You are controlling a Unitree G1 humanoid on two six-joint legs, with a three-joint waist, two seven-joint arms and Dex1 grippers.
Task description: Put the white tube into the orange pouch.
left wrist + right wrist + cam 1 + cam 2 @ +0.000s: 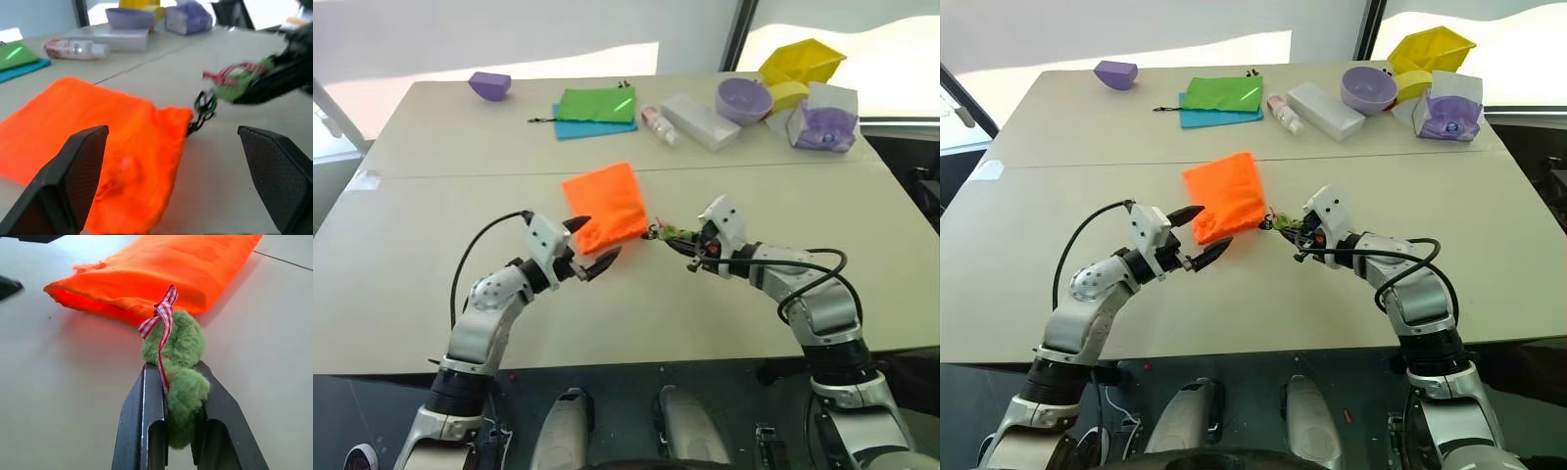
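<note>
Right gripper [178, 396] is clamped on the fuzzy green toy, beside the orange pouch's open mouth. Left gripper [579, 250] is spread wide, empty, at the pouch's near-left edge. White tube visible on the table behind the pouch.

Your left gripper [171, 181]: fingers [68, 181] spread wide, nothing between. Orange pouch [102, 142] flat on table [220, 186] beyond them, open mouth toward dark cord [203, 107]. Right gripper [283, 83] pinches fuzzy green toy [237, 88] with red-white ribbon [230, 73].
</note>
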